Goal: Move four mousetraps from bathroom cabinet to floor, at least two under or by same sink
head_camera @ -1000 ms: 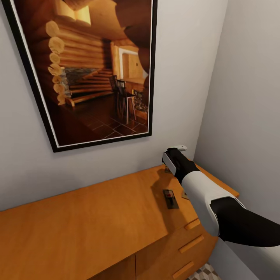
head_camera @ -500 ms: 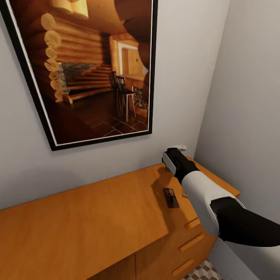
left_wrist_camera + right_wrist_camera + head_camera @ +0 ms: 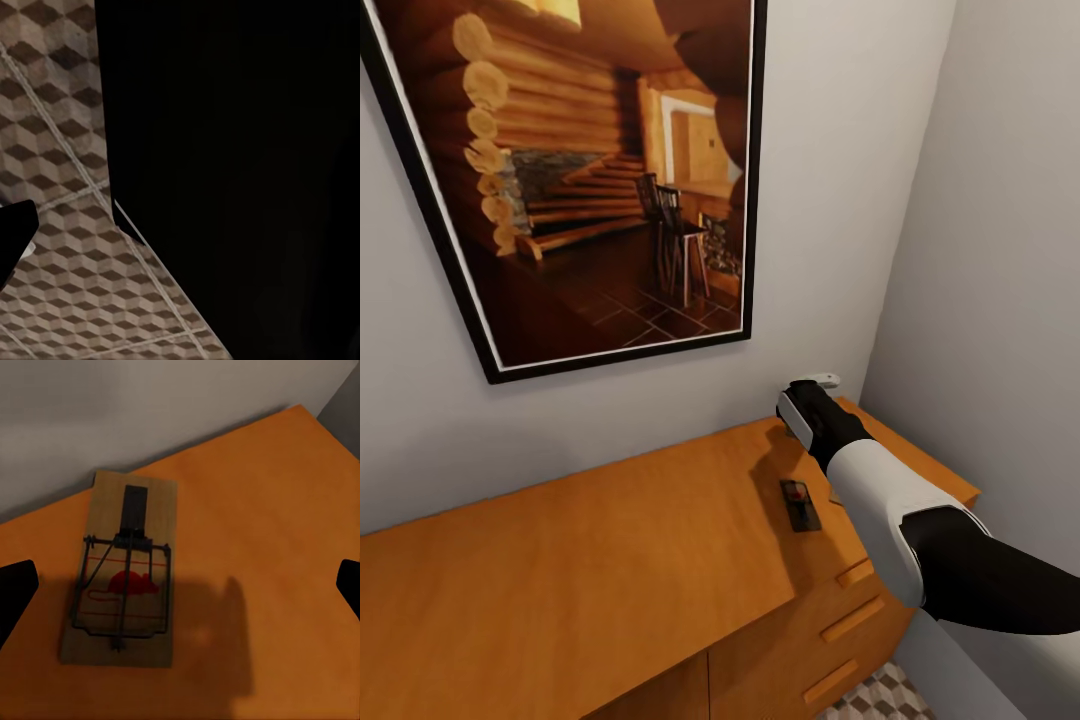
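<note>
Plainly, one trap (image 3: 124, 574) lies flat on the cabinet (image 3: 610, 540) top, centre-left of the right wrist frame, near the wall. Right pincer (image 3: 180, 589) hovers above it, tips wide apart (likely lining up a grab). Another trap (image 3: 799, 505) sits lower right in the head frame.

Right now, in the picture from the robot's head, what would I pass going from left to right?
Framed cabin picture → mousetrap lying on the cabinet top → right arm reaching over the cabinet → grey side wall.
</note>
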